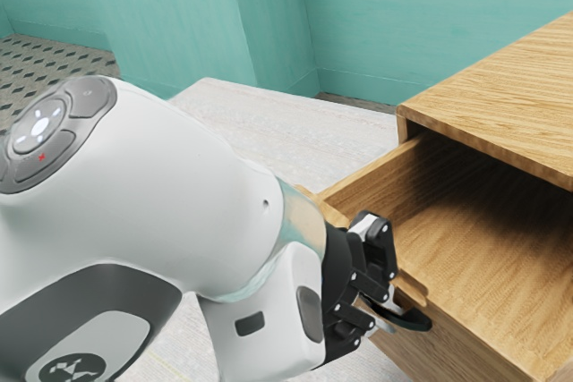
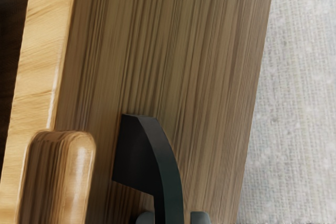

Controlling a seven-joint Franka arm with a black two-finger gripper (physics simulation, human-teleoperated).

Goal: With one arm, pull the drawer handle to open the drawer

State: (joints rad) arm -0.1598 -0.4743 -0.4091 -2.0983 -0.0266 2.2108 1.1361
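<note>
At drawer (image 1: 483,252) front, gripper (image 1: 388,309) pinched narrow on black handle (image 2: 157,171). Risk: off-axis pull, grip slips off curved bar, drawer jams vs cabinet (image 1: 510,96).

Glossy white arm (image 1: 179,212) with grey button pad (image 1: 45,131) (tiny red mark) and dark logo panel (image 1: 81,333).

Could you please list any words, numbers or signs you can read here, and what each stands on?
No readable words or numbers.
Button pad on the arm: a small red mark, too small to read.
Dark panel of the arm: a white emblem, no letters.
Drawer and handle: no markings.
</note>
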